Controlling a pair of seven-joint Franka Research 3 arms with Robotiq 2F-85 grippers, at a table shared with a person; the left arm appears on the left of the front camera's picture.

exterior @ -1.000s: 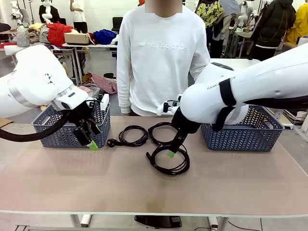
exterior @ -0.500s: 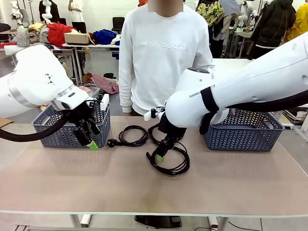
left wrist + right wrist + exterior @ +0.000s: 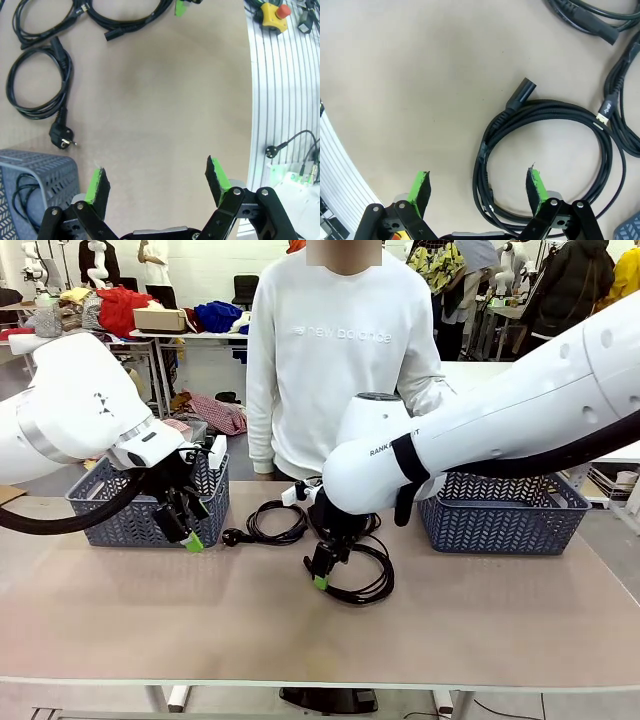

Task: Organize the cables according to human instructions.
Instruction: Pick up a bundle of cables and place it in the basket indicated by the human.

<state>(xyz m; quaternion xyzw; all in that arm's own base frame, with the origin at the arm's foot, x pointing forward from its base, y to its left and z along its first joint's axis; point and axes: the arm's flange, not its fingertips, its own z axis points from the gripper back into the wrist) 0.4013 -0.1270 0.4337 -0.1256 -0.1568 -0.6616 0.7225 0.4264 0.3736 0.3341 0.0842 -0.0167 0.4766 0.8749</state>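
Both pincers gape empty: the right gripper (image 3: 320,575) has slid toward 9 o'clock and hangs over the left rim of the near cable coil (image 3: 372,592) at table centre, likely about to pinch; the left gripper (image 3: 190,530) waits unmoved.

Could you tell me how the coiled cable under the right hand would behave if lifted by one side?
The cable is thin looped cord, so it would probably sag. A wrap seems to bind the turns, so they likely stay together. Its free plug may dangle.
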